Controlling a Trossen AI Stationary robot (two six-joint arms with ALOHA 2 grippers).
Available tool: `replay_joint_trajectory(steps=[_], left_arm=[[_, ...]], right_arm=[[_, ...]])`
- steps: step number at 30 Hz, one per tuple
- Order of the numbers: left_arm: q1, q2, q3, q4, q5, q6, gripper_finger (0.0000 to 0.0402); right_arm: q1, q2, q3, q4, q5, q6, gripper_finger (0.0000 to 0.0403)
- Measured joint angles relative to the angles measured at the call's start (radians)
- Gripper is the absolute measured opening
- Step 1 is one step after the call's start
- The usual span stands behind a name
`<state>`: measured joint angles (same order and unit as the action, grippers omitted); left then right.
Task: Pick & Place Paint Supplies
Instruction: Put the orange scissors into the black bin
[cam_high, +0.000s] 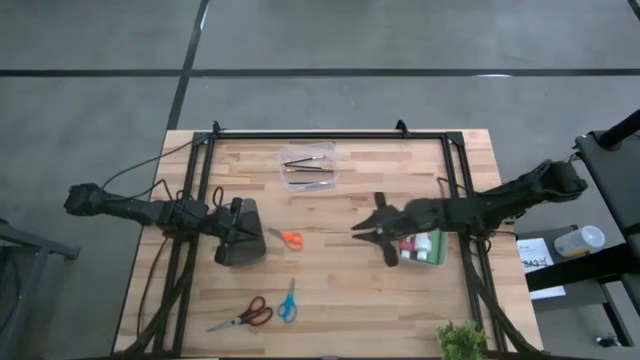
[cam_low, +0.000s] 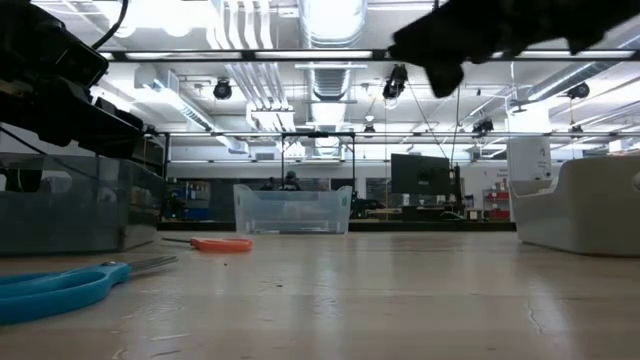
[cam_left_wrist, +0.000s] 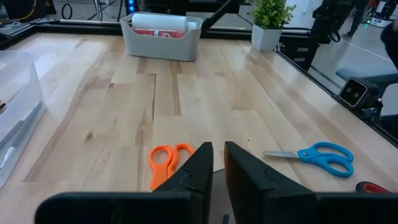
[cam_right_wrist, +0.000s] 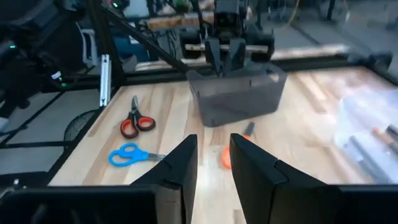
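Note:
Paint bottles (cam_high: 425, 246), red and green among them, stand in a white bin (cam_high: 412, 258) by the table's right side; the left wrist view shows the bin (cam_left_wrist: 160, 43) with red and white bottles (cam_left_wrist: 160, 25). Thin brushes (cam_high: 308, 165) lie in a clear container (cam_high: 310, 180) near the far edge. My right gripper (cam_high: 358, 230) (cam_right_wrist: 214, 165) hovers above the table's middle, left of the white bin, narrowly open and holding nothing. My left gripper (cam_high: 258, 234) (cam_left_wrist: 218, 168) sits slightly open over the right end of a dark grey bin (cam_high: 237, 232).
Orange scissors (cam_high: 289, 238) lie between the two grippers. Blue scissors (cam_high: 288, 300) and red scissors (cam_high: 245, 315) lie near the near edge, and a small plant (cam_high: 461, 340) stands at the near right corner. Bare wood lies between the clear container and the scissors.

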<state>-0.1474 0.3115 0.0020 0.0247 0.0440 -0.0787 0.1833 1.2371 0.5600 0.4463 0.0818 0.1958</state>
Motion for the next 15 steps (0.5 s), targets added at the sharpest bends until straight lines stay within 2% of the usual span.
replay_joint_trajectory(steps=[7, 11, 15], left_arm=[[0.0, 0.0, 0.0, 0.0, 0.0, 0.0, 0.0051], [0.0, 0.0, 0.0, 0.0, 0.0, 0.0, 0.0051], [0.0, 0.0, 0.0, 0.0, 0.0, 0.0, 0.0051]], right_arm=[[0.0, -0.203, -0.217, 0.152, -0.001, -0.146, 0.0091], [0.0, -0.306, -0.322, 0.238, -0.002, -0.175, 0.0091], [0.0, -0.408, -0.406, 0.248, -0.006, -0.177, 0.0091]])
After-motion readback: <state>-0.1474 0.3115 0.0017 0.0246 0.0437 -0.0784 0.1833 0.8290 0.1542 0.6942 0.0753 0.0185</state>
